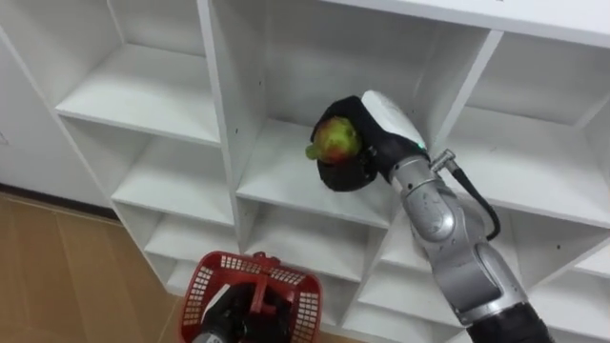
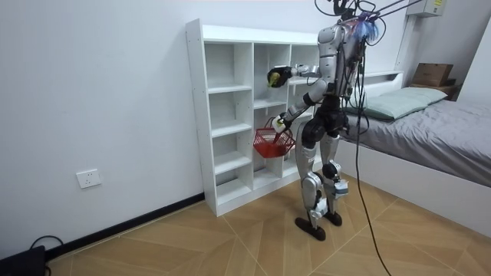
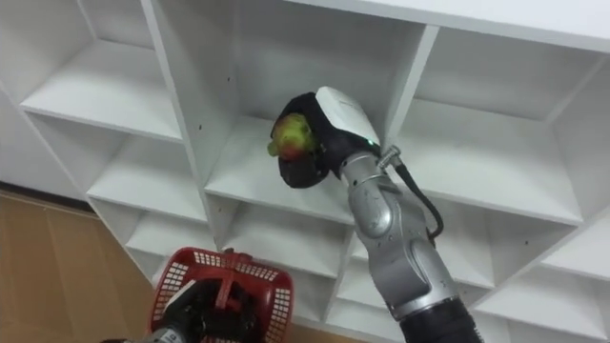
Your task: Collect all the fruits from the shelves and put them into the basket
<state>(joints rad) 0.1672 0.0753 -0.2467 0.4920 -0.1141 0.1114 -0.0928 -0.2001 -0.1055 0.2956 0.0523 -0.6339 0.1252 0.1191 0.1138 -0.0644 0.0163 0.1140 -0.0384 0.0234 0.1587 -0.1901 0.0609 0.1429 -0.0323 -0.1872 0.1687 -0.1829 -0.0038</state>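
Right robot hand (image 1: pixel 360 160) clamped on green-red round fruit (image 1: pixel 335 140) beside an upright divider of white cubby closet (image 1: pixel 221 114); left robot hand (image 1: pixel 233 316) grips red plastic mesh basket (image 1: pixel 212 274) below.

White wall (image 2: pixel 115 92), socket (image 2: pixel 90 179) low; herringbone wood floor (image 2: pixel 230 238); bed (image 2: pixel 453 134), grey cover, pale pillow (image 2: pixel 399 98).

We count one green-and-red fruit (image 1: pixel 335 140) at frame centre, one red basket (image 1: pixel 212 276) at the bottom, one white shelf unit (image 1: pixel 152 95), one bed (image 2: pixel 437 130).
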